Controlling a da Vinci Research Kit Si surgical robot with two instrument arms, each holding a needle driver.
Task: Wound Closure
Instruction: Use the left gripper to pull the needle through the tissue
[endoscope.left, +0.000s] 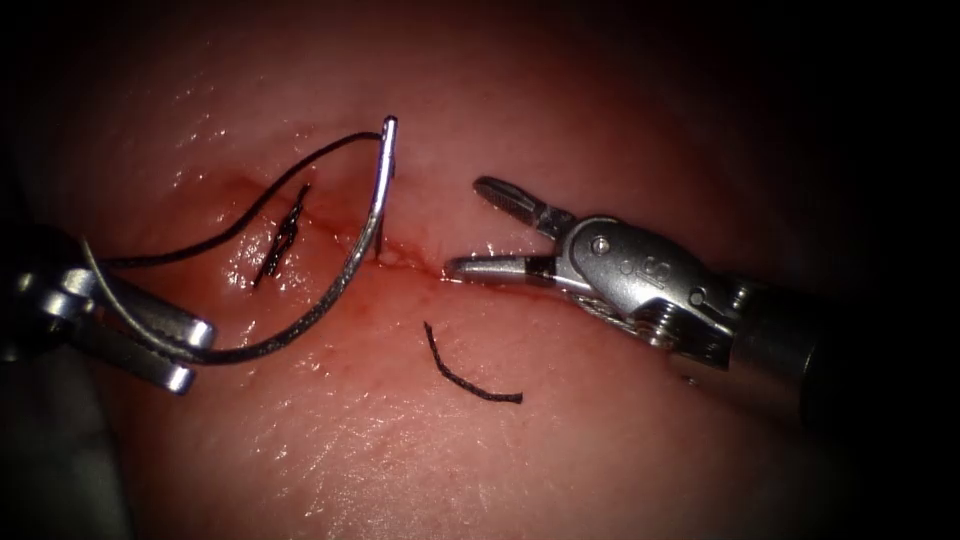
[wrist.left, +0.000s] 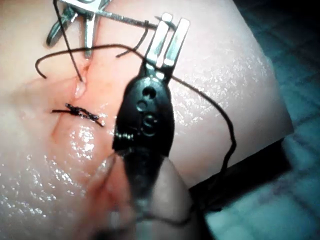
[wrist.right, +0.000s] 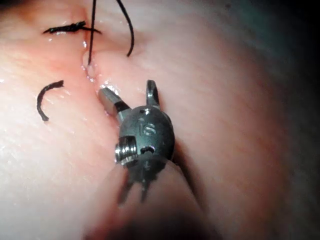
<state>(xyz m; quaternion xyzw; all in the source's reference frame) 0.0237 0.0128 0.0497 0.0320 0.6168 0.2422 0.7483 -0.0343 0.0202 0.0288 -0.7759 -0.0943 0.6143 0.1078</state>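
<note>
**A:** Start at the left. What is the left hand (endoscope.left: 195, 355) doing?

**B:** It sits near the left edge of the tissue (endoscope.left: 300, 450), left of the cut (endoscope.left: 410, 262). It is closed on the needle (endoscope.left: 378, 200), gripping it low on the curve, towards the end that sweeps back past the hand. The left wrist view shows the same hand (wrist.left: 172, 22) with its two halves pressed together on the thin metal.

**A:** And where is the needle itself?

**B:** It is clear of the tissue. From the grip it arcs rightwards and up, and its other end stands high over the cut. The thread (endoscope.left: 250, 210) leaves that upper end and runs down to the cut.

**A:** Is anything in the tissue?

**B:** Yes. A dark tied stitch (endoscope.left: 285, 235) lies across the cut, left of the needle's upright part. Just behind the needle, a strand of thread enters the tissue at the cut, which the right wrist view also shows. There is red fluid (endoscope.left: 400, 300) around the cut.

**A:** What about further right?

**B:** A loose bit of thread (endoscope.left: 470, 378) lies curled on the tissue, touching nothing else. To the right of the cut, the right hand (endoscope.left: 465, 226) is spread wide and holds nothing. Its lower tip is just beside the end of the cut. The right wrist view shows it (wrist.right: 127, 89) parted the same way.
</note>
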